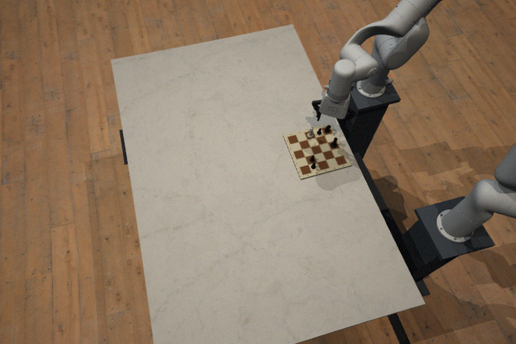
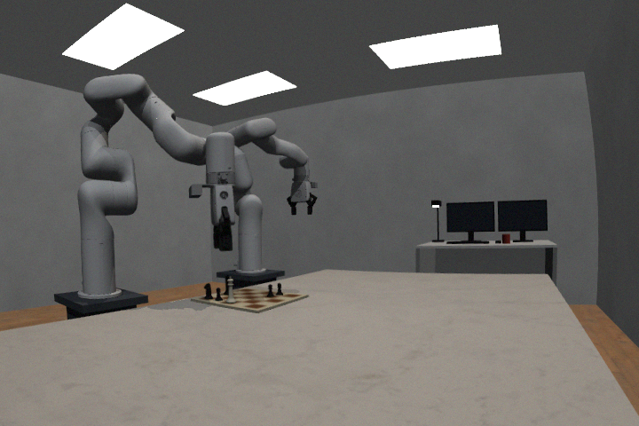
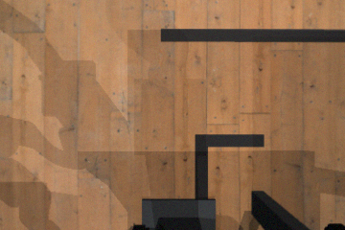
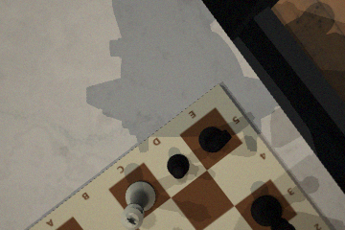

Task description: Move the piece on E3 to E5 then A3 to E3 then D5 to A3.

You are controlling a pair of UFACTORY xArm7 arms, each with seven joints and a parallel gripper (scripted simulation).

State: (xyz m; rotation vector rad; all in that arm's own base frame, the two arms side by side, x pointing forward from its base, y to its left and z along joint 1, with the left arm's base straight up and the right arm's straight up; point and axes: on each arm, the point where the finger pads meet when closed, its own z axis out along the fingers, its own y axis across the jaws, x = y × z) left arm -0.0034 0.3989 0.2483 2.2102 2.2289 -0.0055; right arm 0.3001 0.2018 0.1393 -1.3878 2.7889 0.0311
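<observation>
The chessboard (image 1: pixel 303 175) (image 2: pixel 257 310) (image 4: pixel 214 96) lies near the table edge. A black knight (image 1: pixel 327 129) (image 2: pixel 208 291) (image 4: pixel 212 140) stands upright on E5. A black pawn (image 1: pixel 319 131) (image 2: pixel 218 295) (image 4: pixel 178 165) stands on D5. A tall black piece (image 1: pixel 334 142) (image 4: pixel 266 211) stands on E3. A3 is empty. My right gripper (image 1: pixel 330 117) (image 2: pixel 223 240) is open and empty, above the board's row-5 edge; its fingers overlap in the exterior view. My left gripper (image 2: pixel 301 209) is open and empty, raised far from the board.
A tall white piece (image 1: pixel 310 132) (image 2: pixel 231 291) (image 4: pixel 140 195) stands on C5, beside the D5 pawn. Two black pawns stand on B2 and B1, one pawn (image 1: pixel 312 158) and the other pawn (image 1: pixel 313 166) close together. The left wrist view shows floor.
</observation>
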